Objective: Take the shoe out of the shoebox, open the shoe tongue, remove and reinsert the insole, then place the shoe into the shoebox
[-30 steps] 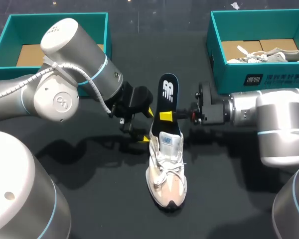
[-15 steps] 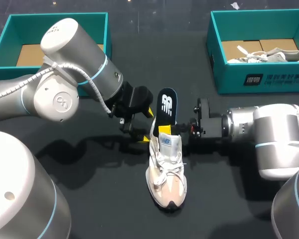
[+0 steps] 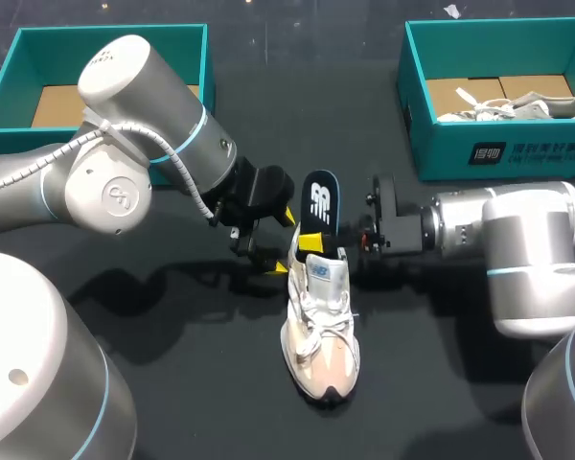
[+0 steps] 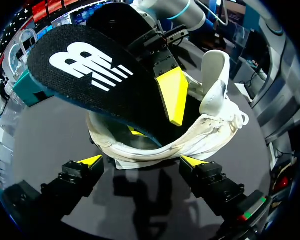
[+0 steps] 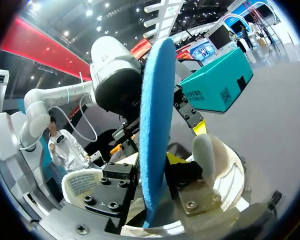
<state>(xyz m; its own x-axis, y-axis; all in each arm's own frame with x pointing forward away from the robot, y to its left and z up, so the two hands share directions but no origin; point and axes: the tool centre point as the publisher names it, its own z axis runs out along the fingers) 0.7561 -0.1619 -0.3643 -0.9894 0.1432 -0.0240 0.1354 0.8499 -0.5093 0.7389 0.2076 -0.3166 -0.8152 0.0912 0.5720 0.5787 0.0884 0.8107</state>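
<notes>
Insole [image 3: 320,199] sunk deeper into shoe [image 3: 321,326], sneaker [image 3: 517,103] in right shoebox [image 3: 546,163]

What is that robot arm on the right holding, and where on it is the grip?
The right gripper pinches the black, blue-backed insole near its middle, just above the white shoe's opening.

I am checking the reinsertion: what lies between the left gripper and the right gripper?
The shoe's heel and the insole tilted into it, held by the right gripper; the head view shows it.

Rounded silver-grey arms [image 3: 115,125] with blue joint rings, black wrists, yellow fingertips [image 3: 313,241], white ribbed cable [image 3: 177,163]
</notes>
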